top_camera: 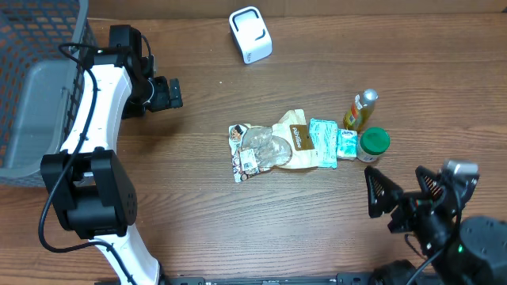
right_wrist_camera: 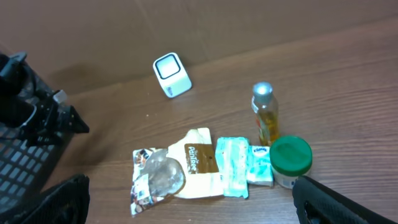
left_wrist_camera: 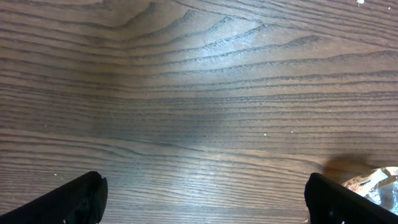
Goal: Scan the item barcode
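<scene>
The basket (top_camera: pixel 47 32) runs off the overhead view's left edge, the right arm (top_camera: pixel 475 237) off its bottom corner. Only a corner of a foil packet (left_wrist_camera: pixel 379 180) shows in the left wrist view. Its print is too small to read.

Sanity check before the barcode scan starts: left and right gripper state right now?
Left gripper: open, holding nothing.
Right gripper: open, holding nothing.
</scene>
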### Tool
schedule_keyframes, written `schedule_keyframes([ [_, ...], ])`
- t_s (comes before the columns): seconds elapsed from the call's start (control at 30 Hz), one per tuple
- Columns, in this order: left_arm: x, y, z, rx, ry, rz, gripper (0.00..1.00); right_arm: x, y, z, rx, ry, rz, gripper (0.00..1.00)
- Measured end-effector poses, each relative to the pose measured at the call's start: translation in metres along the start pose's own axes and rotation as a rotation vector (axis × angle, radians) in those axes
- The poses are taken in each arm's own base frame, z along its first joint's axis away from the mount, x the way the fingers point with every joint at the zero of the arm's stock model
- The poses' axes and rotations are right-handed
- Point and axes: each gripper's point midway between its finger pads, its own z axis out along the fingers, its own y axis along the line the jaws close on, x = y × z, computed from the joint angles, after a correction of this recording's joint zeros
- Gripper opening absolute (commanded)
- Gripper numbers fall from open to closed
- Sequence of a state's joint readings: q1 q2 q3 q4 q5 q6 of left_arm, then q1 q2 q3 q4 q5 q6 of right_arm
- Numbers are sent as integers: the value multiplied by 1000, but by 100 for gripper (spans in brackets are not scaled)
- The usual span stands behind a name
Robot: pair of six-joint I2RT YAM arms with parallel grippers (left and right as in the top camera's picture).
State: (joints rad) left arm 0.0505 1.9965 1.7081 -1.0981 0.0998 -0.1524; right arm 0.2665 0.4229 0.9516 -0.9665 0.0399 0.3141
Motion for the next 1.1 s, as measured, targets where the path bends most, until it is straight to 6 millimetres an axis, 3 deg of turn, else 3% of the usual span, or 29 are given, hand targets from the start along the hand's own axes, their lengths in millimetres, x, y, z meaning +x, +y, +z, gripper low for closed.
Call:
schedule_keyframes([
  [0.33, 0, 0, 0, 0, -2, 0, 100, 44, -15, -2, -54, -88, 6, 100],
  [0.5, 0, 0, 0, 0, -2, 1, 100, 53, -18, -3, -72, -126, 6, 100],
  [0.67, -1, 0, 0, 0, -2, 0, 100, 31, -10, -3, -119, -258, 6, 100],
  [0.9, 0, 0, 0, 0, -2, 0, 100, -29, 6, -9, -213, -594, 4, 100],
  [1.1, 0, 0, 0, 0, -2, 1, 100, -43, 9, -9, -273, -781, -16, 100],
])
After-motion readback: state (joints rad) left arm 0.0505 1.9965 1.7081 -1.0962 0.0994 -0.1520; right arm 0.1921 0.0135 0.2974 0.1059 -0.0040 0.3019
